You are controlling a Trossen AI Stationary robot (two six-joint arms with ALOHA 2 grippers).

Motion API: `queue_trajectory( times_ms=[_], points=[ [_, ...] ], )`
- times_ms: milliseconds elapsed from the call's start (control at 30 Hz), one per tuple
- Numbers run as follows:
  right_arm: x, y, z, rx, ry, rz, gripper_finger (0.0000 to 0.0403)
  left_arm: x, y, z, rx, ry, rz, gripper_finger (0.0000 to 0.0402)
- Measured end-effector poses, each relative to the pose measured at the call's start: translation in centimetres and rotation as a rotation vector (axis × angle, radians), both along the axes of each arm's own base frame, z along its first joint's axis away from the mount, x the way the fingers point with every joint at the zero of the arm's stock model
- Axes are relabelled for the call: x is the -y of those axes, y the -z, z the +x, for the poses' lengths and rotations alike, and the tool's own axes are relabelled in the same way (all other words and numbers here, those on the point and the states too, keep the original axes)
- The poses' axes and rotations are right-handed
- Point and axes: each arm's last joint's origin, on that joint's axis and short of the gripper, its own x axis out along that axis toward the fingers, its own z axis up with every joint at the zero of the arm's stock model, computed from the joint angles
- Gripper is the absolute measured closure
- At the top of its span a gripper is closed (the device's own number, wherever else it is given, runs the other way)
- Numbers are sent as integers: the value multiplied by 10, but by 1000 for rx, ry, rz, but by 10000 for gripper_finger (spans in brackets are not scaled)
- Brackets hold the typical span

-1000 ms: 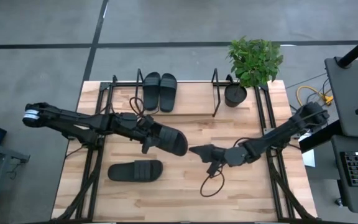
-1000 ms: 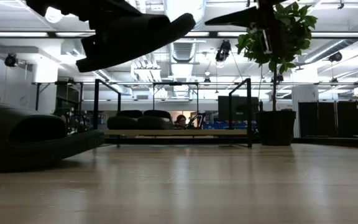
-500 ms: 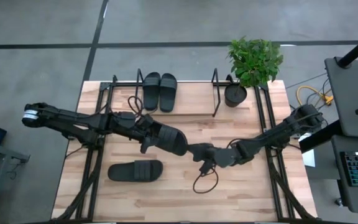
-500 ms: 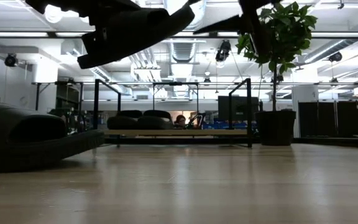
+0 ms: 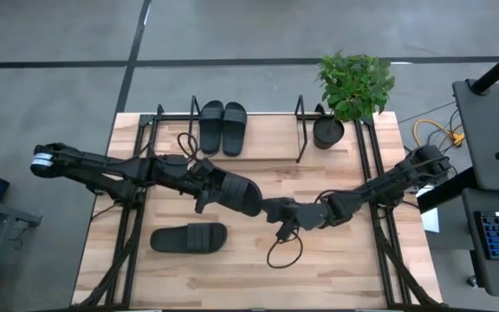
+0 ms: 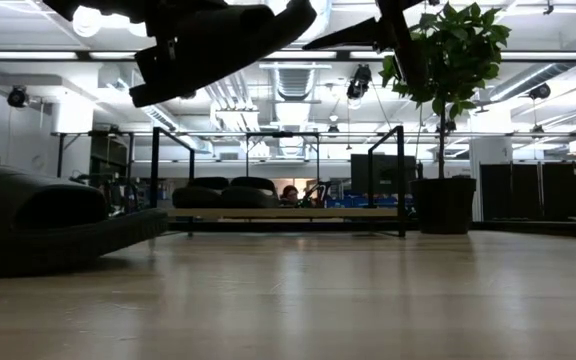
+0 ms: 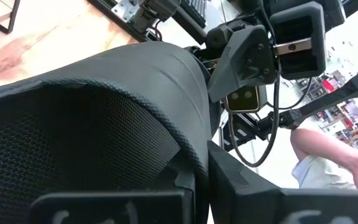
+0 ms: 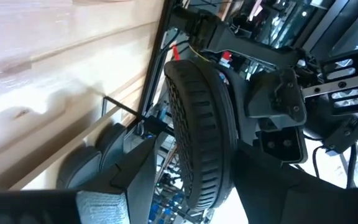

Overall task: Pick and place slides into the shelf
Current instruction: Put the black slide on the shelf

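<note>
— High view first: what's the left gripper (image 5: 208, 187) doing?

— It's pinching a slide (image 5: 236, 192) by its strap and holding it up over the middle of the table (image 5: 336, 260), toe aiming at the right arm. Low view is showing that slide (image 6: 213, 45) hanging tilted, clear of the wood.

— And the right gripper (image 5: 271, 209)?

— It's sitting right at the toe, fingers spread to either side of the sole's tip. From its wrist camera, the sole edge (image 8: 201, 134) is standing between those fingers. I can't tell whether they're touching it.

— Where are the other slides?

— Two are lying side by side in the shelf (image 5: 301, 130) at the far edge, one (image 5: 210, 124) left of the other (image 5: 234, 127). Another (image 5: 189, 237) is lying flat on the table near the front left, strap up.

— Anything else?

— A plant (image 5: 353, 87) is standing just right of the shelf.
</note>
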Motion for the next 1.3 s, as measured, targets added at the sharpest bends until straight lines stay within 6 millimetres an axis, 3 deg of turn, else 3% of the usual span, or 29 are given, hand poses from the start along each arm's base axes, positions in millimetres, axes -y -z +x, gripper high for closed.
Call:
queue_trajectory(
  times_ms=[167,433,700,1067,1300],
  points=[
    [0,-1,0,10,-1,5,244,0,0,0,4,8,7,402],
    [0,1,0,-6,3,-8,370,0,0,0,9,21,26,401],
    [1,0,0,9,34,-11,370,0,-6,0,92,51,161,357],
    [-2,-7,-4,97,117,96,370,0,-13,0,209,82,436,254],
    [-5,-11,-8,151,189,151,370,-2,-27,-14,282,65,537,238]
  ],
)
